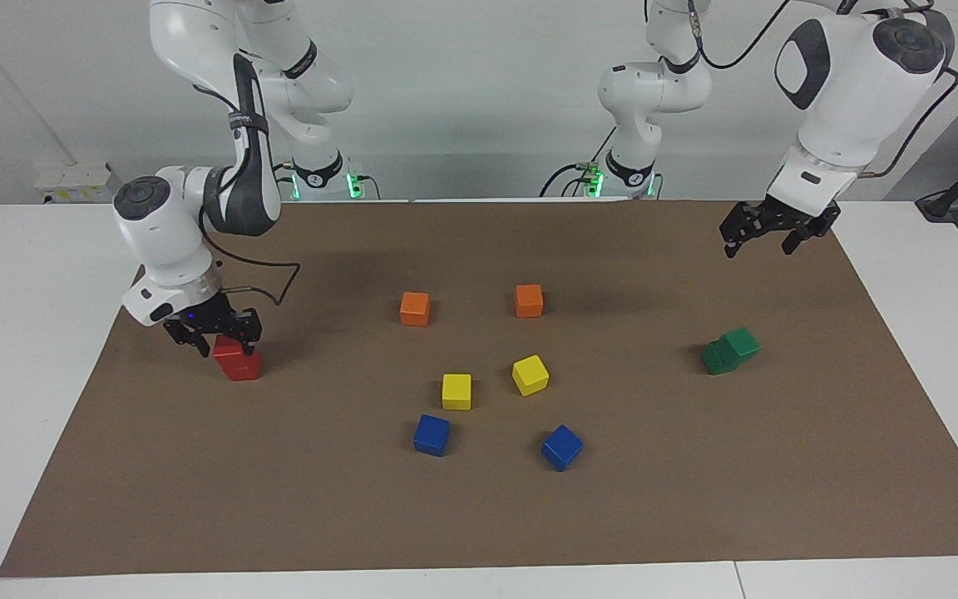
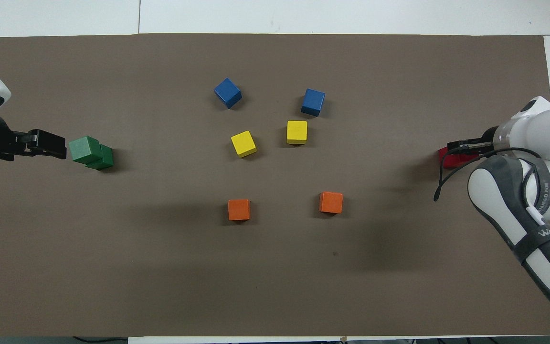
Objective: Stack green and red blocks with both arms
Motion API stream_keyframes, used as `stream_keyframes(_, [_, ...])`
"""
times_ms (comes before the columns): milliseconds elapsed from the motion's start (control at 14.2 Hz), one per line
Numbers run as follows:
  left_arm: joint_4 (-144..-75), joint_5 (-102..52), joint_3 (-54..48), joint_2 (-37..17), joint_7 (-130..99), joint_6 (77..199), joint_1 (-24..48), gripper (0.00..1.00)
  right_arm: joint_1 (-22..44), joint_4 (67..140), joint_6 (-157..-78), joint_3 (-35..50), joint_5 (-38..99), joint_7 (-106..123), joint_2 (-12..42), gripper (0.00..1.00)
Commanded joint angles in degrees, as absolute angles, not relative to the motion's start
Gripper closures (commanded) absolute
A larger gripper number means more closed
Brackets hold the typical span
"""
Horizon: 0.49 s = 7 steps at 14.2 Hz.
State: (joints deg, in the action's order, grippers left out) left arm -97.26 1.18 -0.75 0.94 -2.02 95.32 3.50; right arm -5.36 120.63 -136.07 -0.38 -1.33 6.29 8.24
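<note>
Two red blocks stand stacked (image 1: 238, 363) at the right arm's end of the brown mat. My right gripper (image 1: 222, 339) hangs low right over the upper red block, open, its fingers apart at the block's top. From overhead only an edge of the red stack (image 2: 448, 161) shows under the right gripper (image 2: 461, 145). At the left arm's end, one green block (image 1: 743, 341) sits askew on the other green block (image 1: 716, 358). My left gripper (image 1: 762, 238) is open and empty, high over the mat. From overhead the left gripper (image 2: 48, 143) shows beside the green stack (image 2: 84, 149).
In the middle of the mat (image 1: 479, 516) lie two orange cubes (image 1: 415, 308) (image 1: 529, 300), two yellow cubes (image 1: 456, 391) (image 1: 530, 374) and two blue cubes (image 1: 432, 434) (image 1: 561, 447), all apart from one another. White table borders the mat.
</note>
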Motion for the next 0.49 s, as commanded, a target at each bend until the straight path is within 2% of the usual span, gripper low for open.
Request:
stream_keyframes(0, [-95.8,0.6,-0.5,1.0,-1.8,93.2,4.2,0.00,-5.7,117.9,-136.3,0.1,-0.7,7.7,8.9,0.10])
stream_keyframes(211, [-96.0,0.6,-0.6,1.2,-1.8,93.9,4.2,0.00,-5.1,115.2,-134.7,1.1,-0.6,5.4,8.3,0.03])
stream_keyframes(421, [-96.4,0.6,-0.6,1.5,-1.8,93.9,3.8,0.00,-4.1,110.2,-131.3,1.5,-0.6,5.0,7.3,0.02])
